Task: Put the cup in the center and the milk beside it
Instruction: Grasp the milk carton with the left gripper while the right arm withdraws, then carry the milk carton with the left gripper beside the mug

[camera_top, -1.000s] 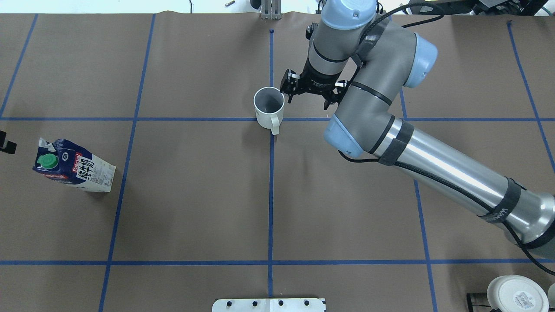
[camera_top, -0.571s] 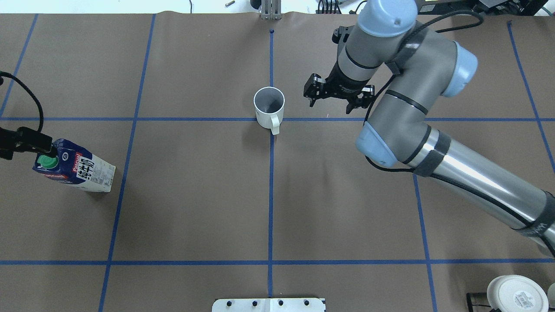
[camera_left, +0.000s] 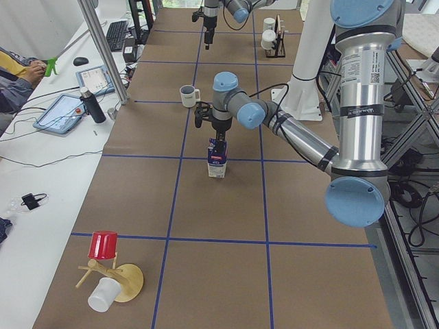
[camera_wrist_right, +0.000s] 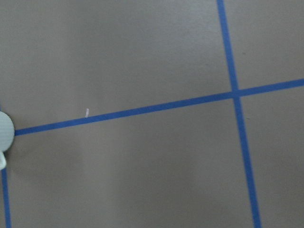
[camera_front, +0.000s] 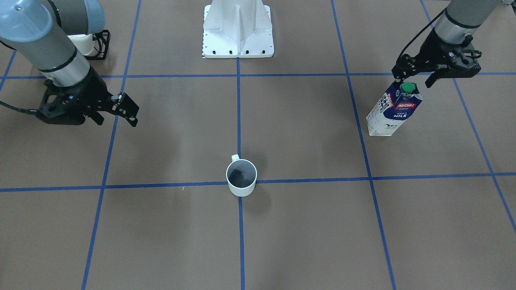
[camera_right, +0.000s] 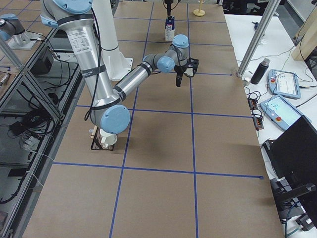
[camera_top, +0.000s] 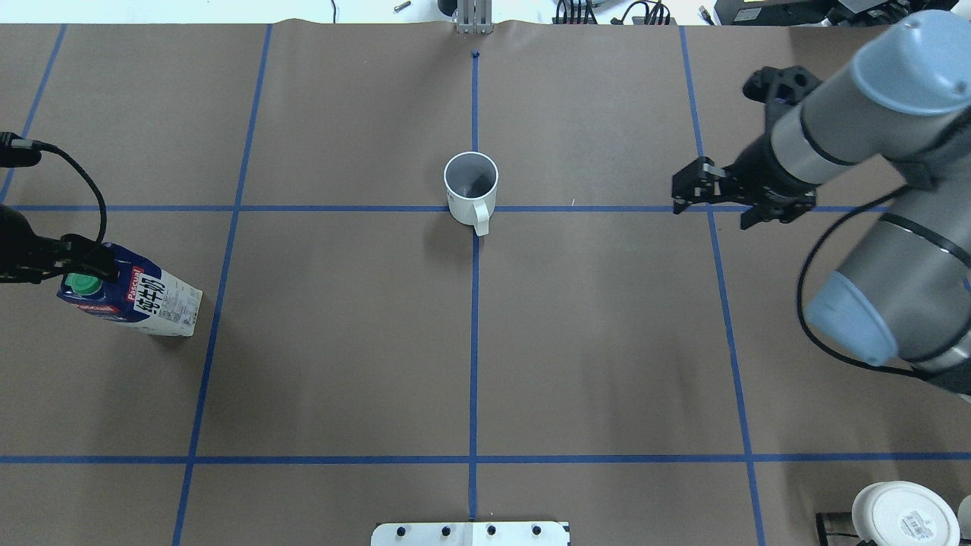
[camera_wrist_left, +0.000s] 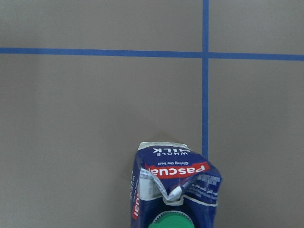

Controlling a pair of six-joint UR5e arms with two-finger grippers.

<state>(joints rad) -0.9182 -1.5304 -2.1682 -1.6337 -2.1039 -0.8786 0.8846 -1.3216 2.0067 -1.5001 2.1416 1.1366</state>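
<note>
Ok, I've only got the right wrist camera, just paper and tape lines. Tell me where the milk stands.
Observer: The milk stands upright far out on the robot's left side, well away from the cup.
Operator: Report the left claw.
Observer: The left claw is open, hanging right over the milk's green cap.
Operator: Now check my claw.
Observer: The right claw is open and empty, out on the robot's right of the cup.
</note>
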